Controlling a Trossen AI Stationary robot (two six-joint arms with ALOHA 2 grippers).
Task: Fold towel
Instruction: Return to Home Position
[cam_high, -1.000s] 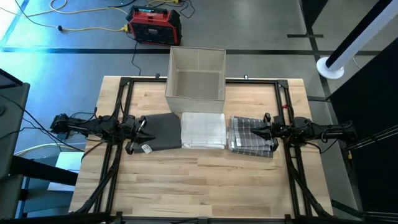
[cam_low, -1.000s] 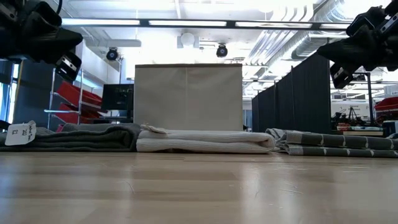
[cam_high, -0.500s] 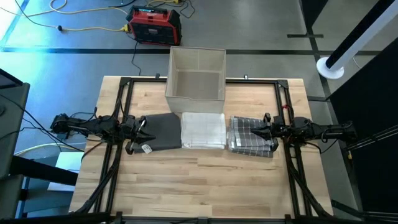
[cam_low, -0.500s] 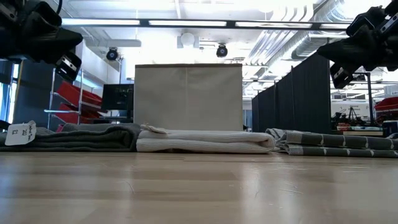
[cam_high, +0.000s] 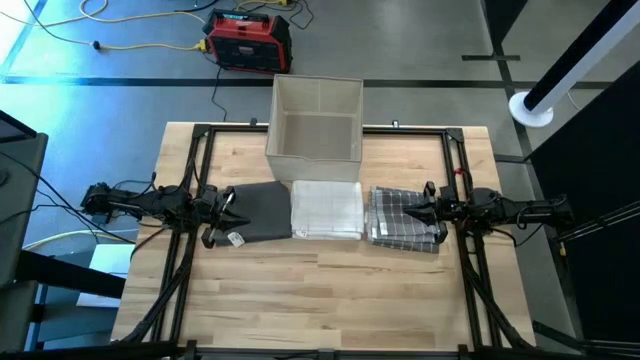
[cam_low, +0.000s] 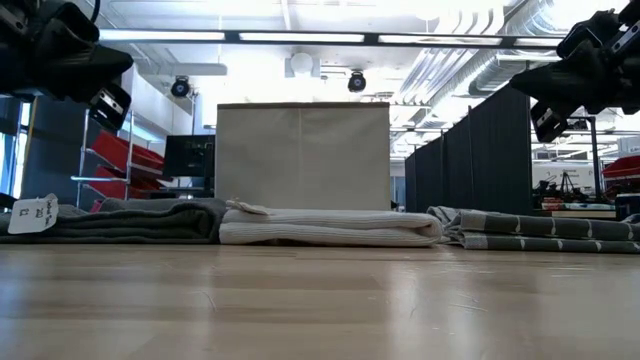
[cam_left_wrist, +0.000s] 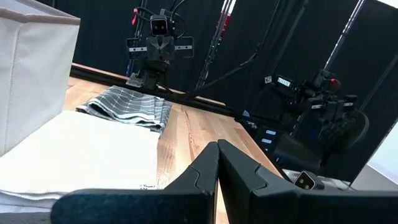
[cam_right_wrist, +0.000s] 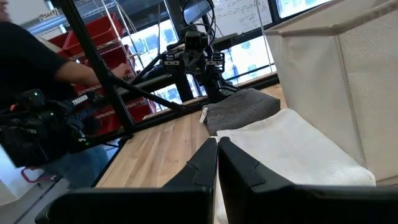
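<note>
High view: my left pincer (cam_high: 228, 204) is over the dark towel's (cam_high: 265, 210) outer edge. My right pincer (cam_high: 408, 212) is over the gray squared towel (cam_high: 395, 230), which lies folded at the counter's (cam_high: 330, 290) right, beside the white towel (cam_high: 326, 210).
Low view: both pincers hang clear above the towels.
Left wrist view: my left pincer is pressed together, holding nothing.
Right wrist view: my right pincer is likewise together, holding nothing.

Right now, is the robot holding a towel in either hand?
No. The left hand and the right hand are both shut and empty, up above the table.
</note>
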